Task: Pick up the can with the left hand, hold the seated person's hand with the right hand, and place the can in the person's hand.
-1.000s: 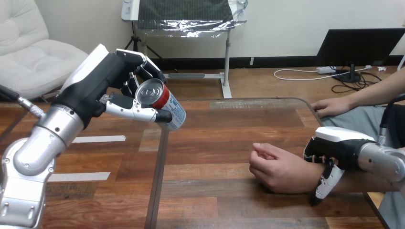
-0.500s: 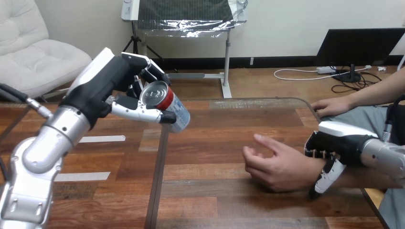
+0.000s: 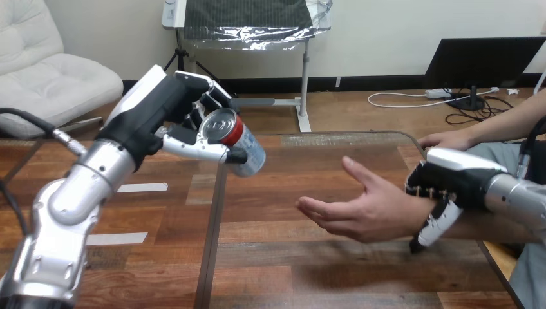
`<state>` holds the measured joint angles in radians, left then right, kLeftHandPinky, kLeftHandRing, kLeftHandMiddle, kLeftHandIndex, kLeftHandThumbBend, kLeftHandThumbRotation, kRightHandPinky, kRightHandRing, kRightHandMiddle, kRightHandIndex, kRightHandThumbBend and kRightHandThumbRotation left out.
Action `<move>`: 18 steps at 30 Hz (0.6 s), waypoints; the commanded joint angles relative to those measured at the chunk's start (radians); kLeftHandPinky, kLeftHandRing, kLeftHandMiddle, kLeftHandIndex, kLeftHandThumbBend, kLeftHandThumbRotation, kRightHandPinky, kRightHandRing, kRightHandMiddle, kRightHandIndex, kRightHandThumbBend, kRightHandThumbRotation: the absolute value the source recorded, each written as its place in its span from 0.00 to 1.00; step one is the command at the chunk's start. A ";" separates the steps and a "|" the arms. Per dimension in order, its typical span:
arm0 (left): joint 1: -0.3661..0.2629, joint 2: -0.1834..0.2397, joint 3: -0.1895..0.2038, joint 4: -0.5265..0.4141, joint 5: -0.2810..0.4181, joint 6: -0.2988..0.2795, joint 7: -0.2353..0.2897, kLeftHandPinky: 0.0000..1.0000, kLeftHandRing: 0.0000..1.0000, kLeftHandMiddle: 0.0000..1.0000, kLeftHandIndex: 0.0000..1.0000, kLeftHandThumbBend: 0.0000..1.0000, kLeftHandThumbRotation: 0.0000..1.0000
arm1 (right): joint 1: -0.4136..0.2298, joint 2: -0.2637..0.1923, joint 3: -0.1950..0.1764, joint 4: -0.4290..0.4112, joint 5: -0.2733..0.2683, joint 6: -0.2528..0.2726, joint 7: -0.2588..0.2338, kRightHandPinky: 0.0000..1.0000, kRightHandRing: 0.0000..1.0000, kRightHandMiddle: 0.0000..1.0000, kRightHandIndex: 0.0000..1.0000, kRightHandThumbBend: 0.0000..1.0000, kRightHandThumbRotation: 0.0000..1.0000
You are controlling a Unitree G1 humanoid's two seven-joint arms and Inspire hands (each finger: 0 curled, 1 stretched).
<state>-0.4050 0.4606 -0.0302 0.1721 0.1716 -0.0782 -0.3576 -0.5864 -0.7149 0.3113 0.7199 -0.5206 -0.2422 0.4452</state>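
Note:
My left hand (image 3: 164,109) is shut on a can (image 3: 235,141) with a silver top, a red band and a pale blue body, held tilted above the table's left half. To its right the person's hand (image 3: 360,207) is raised off the wood, thumb up and fingers spread toward the can. My right hand (image 3: 451,187) is curled round the person's wrist, thumb hanging down in front of it. A gap separates the can from the person's fingertips.
The wooden table (image 3: 283,270) has a dark seam running down its left-middle. The person's other hand (image 3: 445,140) rests at the far right edge of the table.
The person's hand has opened from a loose fist, risen off the table and moved left. My left hand has carried the can right, toward it. My right hand has risen with the wrist.

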 commanded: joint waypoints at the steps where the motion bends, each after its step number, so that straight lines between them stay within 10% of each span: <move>1: -0.119 -0.022 -0.010 0.077 0.011 -0.039 0.033 0.25 0.31 0.36 0.40 0.63 0.00 | -0.080 -0.011 -0.033 -0.043 0.014 0.031 0.008 0.26 0.31 0.38 0.40 0.84 0.00; 18: -0.249 -0.079 -0.070 0.347 0.065 -0.146 0.083 0.26 0.32 0.37 0.43 0.66 0.00 | -0.108 0.015 -0.026 -0.077 0.022 0.048 0.018 0.30 0.34 0.40 0.40 0.86 0.02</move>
<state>-0.5258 0.4070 -0.0859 0.4433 0.2191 -0.1673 -0.3157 -0.6148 -0.7088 0.3087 0.6602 -0.5074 -0.2124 0.4652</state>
